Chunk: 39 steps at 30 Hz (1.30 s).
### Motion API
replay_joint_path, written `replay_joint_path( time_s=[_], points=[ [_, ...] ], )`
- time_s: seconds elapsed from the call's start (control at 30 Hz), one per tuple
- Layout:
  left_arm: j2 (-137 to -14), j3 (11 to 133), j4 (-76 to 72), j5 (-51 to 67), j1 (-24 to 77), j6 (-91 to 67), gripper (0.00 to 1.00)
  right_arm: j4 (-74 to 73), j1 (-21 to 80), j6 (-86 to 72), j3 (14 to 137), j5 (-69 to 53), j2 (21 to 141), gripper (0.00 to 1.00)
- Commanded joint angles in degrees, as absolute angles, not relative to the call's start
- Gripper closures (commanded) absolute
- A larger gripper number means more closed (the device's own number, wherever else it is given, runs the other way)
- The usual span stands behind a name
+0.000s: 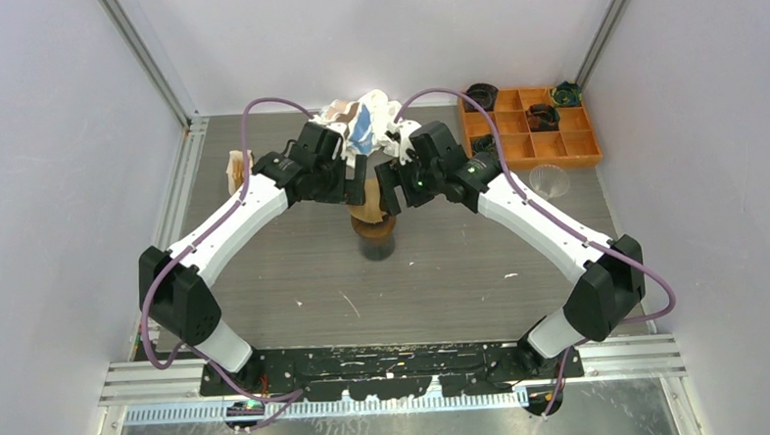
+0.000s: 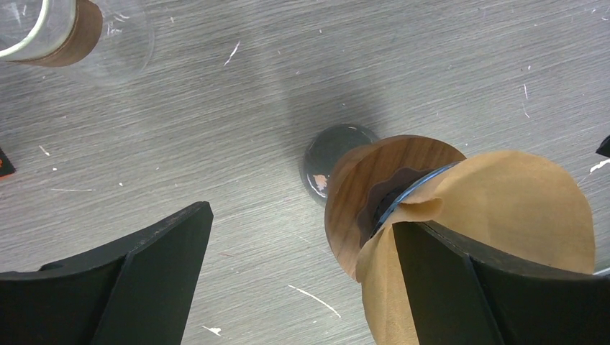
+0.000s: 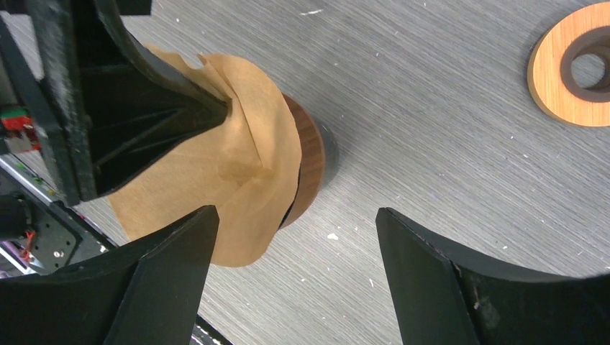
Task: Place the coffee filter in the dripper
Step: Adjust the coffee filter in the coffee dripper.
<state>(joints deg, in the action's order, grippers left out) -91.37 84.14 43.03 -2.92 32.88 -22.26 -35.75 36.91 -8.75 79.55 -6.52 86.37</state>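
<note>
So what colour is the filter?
The filter is light brown, clearest in the left wrist view.

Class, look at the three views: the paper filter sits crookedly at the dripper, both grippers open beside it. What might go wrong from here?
1. The filter is creased and hangs off one side of the dripper; it may slide out rather than seat.
2. One finger of the left gripper presses into the paper; pulling away might drag or tear it.
3. The right gripper hovers close; a nudge might tip the dripper.
</note>
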Motion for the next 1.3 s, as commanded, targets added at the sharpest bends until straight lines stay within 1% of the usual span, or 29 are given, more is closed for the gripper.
replay_joint_path(
  time_s=[0.0, 0.83, 1.1, 1.27],
  points=[
    [-88.17, 84.64, 40.3, -1.91, 33.0, -21.23, 0.01, -33.62, 36.69, -11.56, 83.61, -6.85, 85.24, 0.13],
    [-86.04, 84.83, 39.28, -0.07, 33.0, -22.22, 0.01, -33.9, 36.74, -11.87, 83.83, -7.3, 85.4, 0.11],
    [-81.37, 83.68, 37.37, -0.25, 33.04, -23.23, 0.01, -32.08, 36.68, -11.28, 84.27, -8.32, 82.52, 0.1],
    [-76.46, 80.31, 35.26, -1.59, 33.05, -23.37, 0.01, -30.29, 36.61, -10.53, 82.99, -7.47, 79.29, 0.09]
  ],
)
